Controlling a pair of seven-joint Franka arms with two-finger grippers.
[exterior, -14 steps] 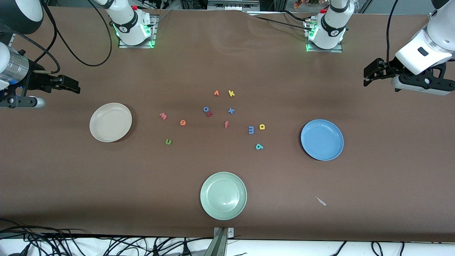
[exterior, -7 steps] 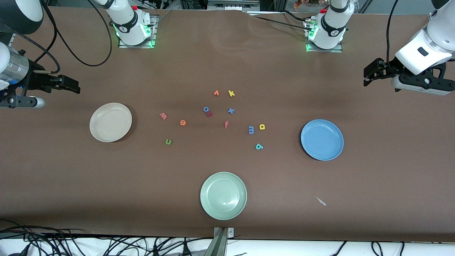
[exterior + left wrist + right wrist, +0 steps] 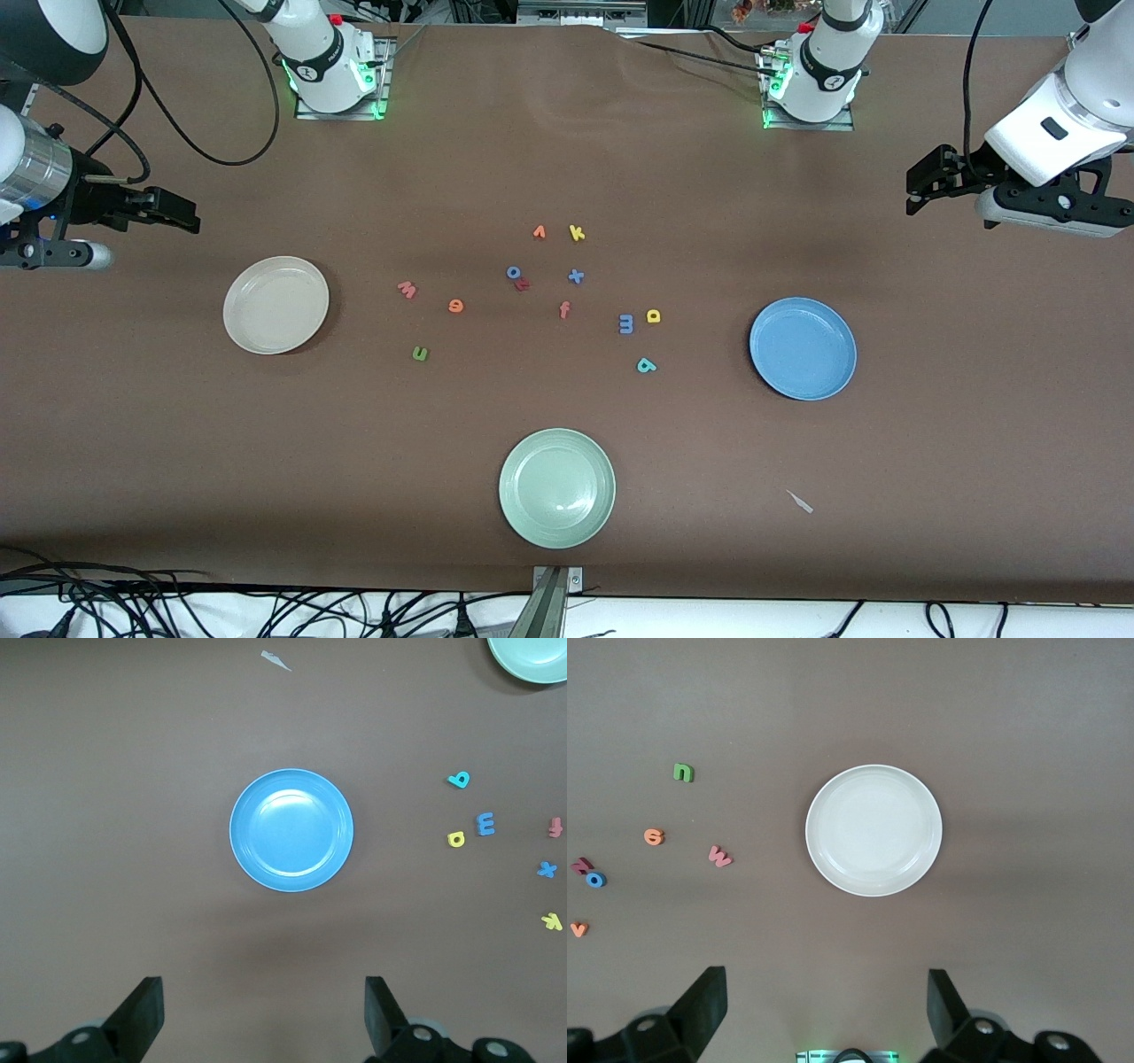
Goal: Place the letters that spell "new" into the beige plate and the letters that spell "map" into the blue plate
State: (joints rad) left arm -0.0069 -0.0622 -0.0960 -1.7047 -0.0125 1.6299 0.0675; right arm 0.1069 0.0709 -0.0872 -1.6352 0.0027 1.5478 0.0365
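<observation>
The beige plate (image 3: 275,305) (image 3: 873,830) lies empty toward the right arm's end. Beside it lie the pink w (image 3: 407,289), orange e (image 3: 455,306) and green n (image 3: 420,354). The blue plate (image 3: 803,348) (image 3: 291,830) lies empty toward the left arm's end, with the blue m (image 3: 625,323), yellow a (image 3: 653,315) and teal p (image 3: 646,364) beside it. My right gripper (image 3: 182,217) (image 3: 824,988) hangs open and empty over the table's end by the beige plate. My left gripper (image 3: 921,182) (image 3: 264,992) hangs open and empty over the other end.
A pale green plate (image 3: 556,487) lies nearest the front camera. Mid-table lie a red f (image 3: 563,309), blue x (image 3: 576,276), blue o (image 3: 513,272), yellow k (image 3: 577,233) and orange v (image 3: 539,232). A white scrap (image 3: 800,501) lies near the front edge.
</observation>
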